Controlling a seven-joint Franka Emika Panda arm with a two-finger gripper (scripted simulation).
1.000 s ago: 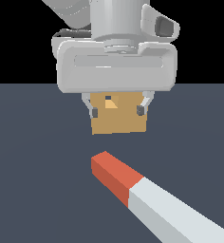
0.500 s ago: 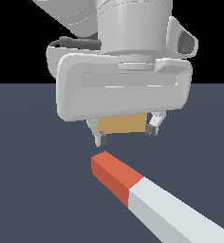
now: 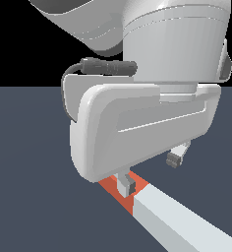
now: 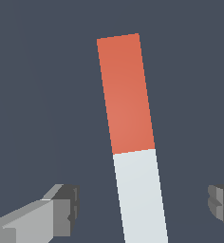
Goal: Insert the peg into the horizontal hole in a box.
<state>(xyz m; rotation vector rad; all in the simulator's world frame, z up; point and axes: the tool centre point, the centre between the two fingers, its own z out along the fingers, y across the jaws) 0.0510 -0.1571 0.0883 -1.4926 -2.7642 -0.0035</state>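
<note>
Box hidden – perhaps behind gripper (image 3: 151,171).

Readable markings: none. You will find no text, label, brand, number or sign in either view. The peg (image 4: 133,137) is plain red-orange and pale grey-white with nothing printed on it, the gripper (image 3: 150,172) housing is bare light grey, and the floor (image 3: 29,187) is unmarked dark blue-grey.
</note>
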